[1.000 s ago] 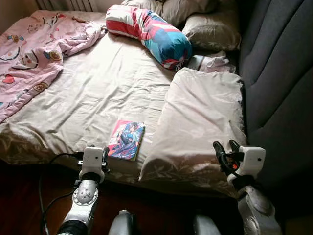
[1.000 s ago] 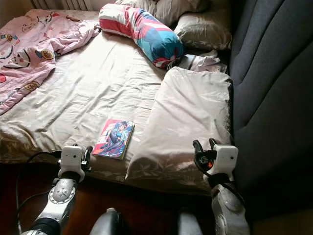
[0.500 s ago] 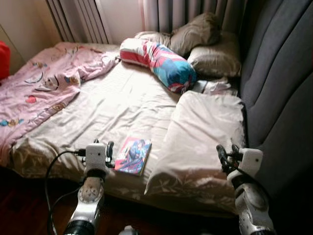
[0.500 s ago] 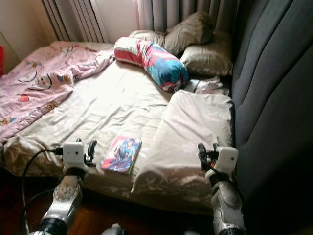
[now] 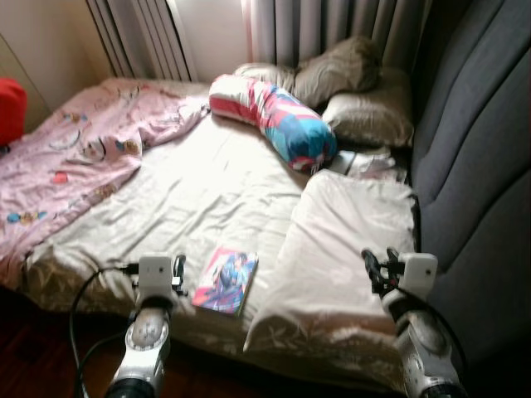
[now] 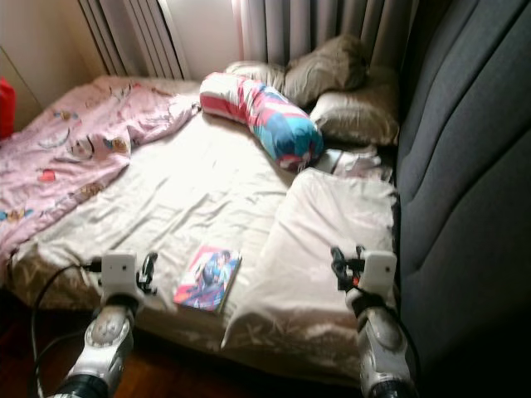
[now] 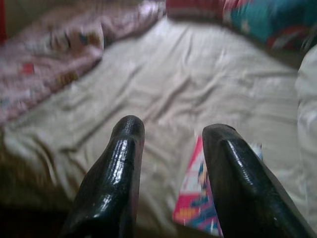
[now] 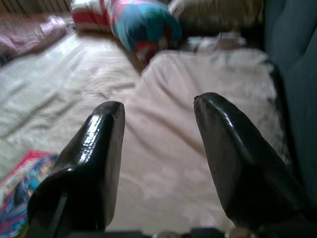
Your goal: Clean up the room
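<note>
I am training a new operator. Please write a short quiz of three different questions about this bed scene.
1. True or false: the book lies on the pink blanket.
2. Which pincer is nearer the book: A left, B right?
3. Fill in: the striped bolster lies near the ____ pillows.

Key: 1 false, it lies on the beige sheet; 2 A; 3 brown.

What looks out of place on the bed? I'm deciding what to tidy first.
A colourful book lies loose on the sheet near the bed's front edge, and the pink blanket is bunched on the left.
</note>
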Motion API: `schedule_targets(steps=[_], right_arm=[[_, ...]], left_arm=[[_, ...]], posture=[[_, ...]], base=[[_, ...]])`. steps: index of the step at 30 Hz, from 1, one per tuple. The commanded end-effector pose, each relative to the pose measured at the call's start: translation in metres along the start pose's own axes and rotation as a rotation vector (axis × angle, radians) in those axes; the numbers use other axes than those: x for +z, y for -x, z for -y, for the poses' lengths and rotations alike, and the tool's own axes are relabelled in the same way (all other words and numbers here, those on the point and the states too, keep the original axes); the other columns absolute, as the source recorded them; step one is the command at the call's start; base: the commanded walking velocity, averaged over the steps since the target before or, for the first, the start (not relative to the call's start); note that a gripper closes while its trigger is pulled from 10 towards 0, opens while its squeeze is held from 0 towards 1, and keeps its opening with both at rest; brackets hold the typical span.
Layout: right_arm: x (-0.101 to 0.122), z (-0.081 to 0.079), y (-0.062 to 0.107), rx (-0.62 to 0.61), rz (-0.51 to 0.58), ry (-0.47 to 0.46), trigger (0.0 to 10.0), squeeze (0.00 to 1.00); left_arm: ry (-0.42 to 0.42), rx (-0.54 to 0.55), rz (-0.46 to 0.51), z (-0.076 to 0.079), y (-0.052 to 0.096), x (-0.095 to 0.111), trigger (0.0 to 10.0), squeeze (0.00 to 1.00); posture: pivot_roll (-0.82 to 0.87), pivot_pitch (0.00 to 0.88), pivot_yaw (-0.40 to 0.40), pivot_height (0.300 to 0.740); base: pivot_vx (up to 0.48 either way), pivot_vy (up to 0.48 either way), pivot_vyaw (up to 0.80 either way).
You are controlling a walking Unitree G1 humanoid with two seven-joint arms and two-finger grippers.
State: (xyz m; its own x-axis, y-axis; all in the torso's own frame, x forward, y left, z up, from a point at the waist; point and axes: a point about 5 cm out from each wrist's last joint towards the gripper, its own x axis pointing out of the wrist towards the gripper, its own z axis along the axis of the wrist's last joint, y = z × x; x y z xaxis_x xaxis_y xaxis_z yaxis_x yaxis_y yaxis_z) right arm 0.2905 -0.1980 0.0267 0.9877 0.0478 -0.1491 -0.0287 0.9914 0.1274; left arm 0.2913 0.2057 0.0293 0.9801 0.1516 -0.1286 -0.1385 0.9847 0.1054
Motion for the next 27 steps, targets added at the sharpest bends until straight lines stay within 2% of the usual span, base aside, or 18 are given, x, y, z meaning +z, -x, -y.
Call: schedule_targets(steps=[1,6,10,12,18,27], right_arm=[[-0.016,0.003,0.006,-0.022,-0.091,0.010,10.0,0.00],[-0.050,0.011,0.024,-0.076,-0.291,-0.002,10.0,0.00],[-0.076,0.010,0.043,-0.070,-0.445,0.040,10.0,0.00],[-0.089,0.010,0.054,-0.103,-0.518,0.019,10.0,0.00],[-0.106,0.004,0.069,-0.138,-0.607,-0.008,10.0,0.00],[-0.117,0.002,0.081,-0.137,-0.669,-0.009,10.0,0.00]], left_arm=[[0.010,0.034,-0.107,-0.011,0.005,-0.017,10.0,0.00],[0.033,0.075,-0.292,-0.019,0.018,-0.046,10.0,0.00],[-0.004,0.026,-0.448,-0.015,0.034,-0.070,10.0,0.00],[-0.014,0.010,-0.511,-0.012,0.044,-0.081,10.0,0.00],[-0.035,-0.023,-0.575,-0.006,0.054,-0.092,10.0,0.00],[-0.053,-0.042,-0.621,-0.003,0.059,-0.098,10.0,0.00]], posture=[[-0.10,0.000,0.041,0.740],[-0.09,0.000,0.038,0.740],[-0.09,0.000,0.035,0.740],[-0.09,0.000,0.041,0.740],[-0.09,0.000,0.050,0.740],[-0.09,0.000,0.057,0.740]], base=[[0.000,0.000,0.00],[0.000,0.000,0.00],[0.000,0.000,0.00],[0.000,0.000,0.00],[0.000,0.000,0.00],[0.000,0.410,0.00]])
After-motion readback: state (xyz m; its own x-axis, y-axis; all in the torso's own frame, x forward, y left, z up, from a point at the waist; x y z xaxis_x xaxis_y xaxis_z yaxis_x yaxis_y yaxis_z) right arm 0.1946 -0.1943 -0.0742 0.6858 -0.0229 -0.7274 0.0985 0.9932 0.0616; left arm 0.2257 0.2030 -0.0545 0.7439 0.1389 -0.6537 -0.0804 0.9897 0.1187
